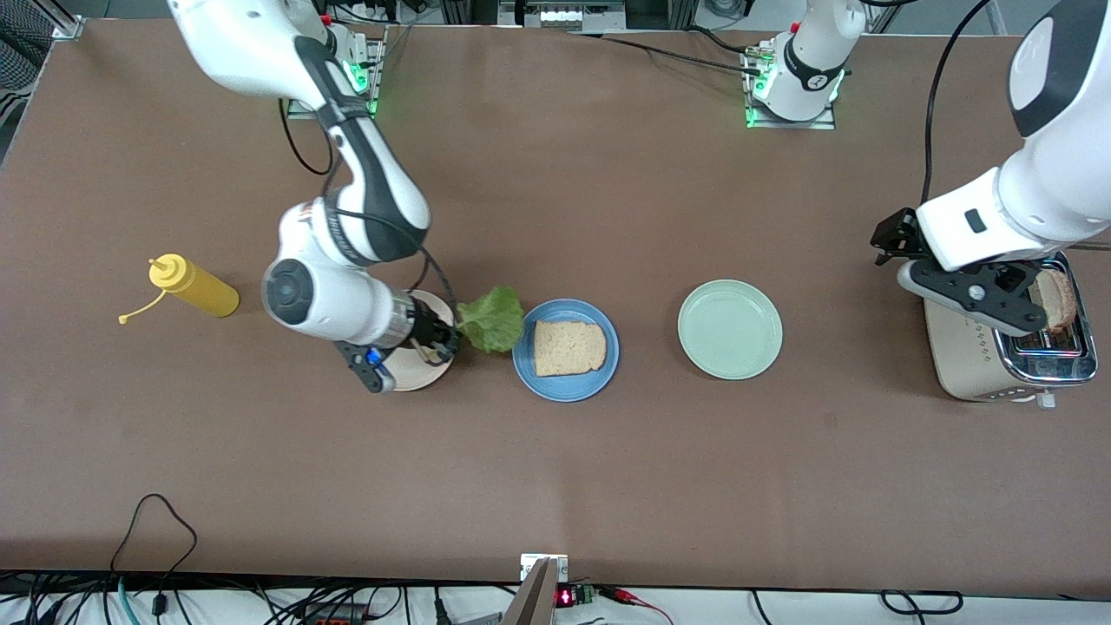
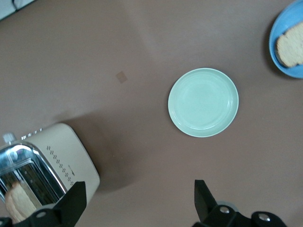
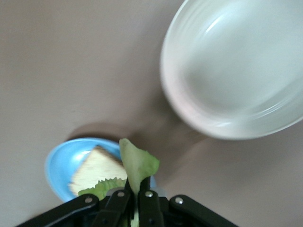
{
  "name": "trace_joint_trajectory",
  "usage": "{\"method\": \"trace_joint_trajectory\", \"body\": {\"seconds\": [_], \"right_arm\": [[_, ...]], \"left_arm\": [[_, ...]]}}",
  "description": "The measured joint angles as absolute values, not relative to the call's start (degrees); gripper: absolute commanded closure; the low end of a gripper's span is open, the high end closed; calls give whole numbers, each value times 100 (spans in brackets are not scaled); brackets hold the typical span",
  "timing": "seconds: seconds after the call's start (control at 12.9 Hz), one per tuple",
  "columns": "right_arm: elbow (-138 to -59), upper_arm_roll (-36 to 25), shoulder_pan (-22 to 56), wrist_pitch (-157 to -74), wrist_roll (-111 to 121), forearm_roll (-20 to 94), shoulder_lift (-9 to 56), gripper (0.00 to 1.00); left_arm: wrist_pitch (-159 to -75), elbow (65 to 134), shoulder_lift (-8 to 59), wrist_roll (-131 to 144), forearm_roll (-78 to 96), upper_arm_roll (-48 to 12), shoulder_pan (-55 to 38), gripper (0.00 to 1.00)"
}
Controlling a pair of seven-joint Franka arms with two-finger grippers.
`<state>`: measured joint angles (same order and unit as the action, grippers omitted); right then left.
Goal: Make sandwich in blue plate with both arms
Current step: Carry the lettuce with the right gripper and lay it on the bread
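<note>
Running across the front view from its nine o'clock edge, a yellow squeeze bottle (image 1: 193,289) lies on its side on the brown table (image 1: 555,486), its cap dangling on a strap. Next comes the right gripper (image 1: 443,335), fingers pinched together on a ruffled green lettuce leaf (image 1: 495,319), carried over the gap between the cream-white plate (image 1: 425,369) and the blue plate (image 1: 566,350). The right wrist view confirms the clamp: the leaf's pale stem sits squeezed between the black fingers, with its frilled edge hanging toward the blue plate.

On the blue plate, at the table's middle, rests one squarish tan bread slice (image 1: 568,347) with a darker crust, porous and matte against the glossy glaze. At three o'clock from it sits the pale mint-green plate (image 1: 730,329), smooth and bare. Farthest toward three o'clock stands a beige toaster (image 1: 972,356) with chromed top, a second bread slice (image 1: 1056,299) poking out of its slot. The left gripper (image 1: 1011,304) hovers over that toaster with its fingers spread wide apart, holding nothing.

The lettuce layer appears to be the step in hand. Next, the right arm likely needs to carry the limp leaf over the slice and release it flat, while the left gripper lowers around the toast.
</note>
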<state>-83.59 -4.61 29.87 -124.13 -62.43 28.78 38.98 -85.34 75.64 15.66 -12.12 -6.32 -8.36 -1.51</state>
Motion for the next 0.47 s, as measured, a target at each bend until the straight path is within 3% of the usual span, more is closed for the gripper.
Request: {"method": "trace_joint_trajectory", "body": {"seconds": [0.47], "right_arm": [[-7895, -461, 3488, -13308, -6961, 3631, 4732, 100]], "left_arm": [[-8247, 7504, 1393, -536, -533, -852, -41, 0]]}}
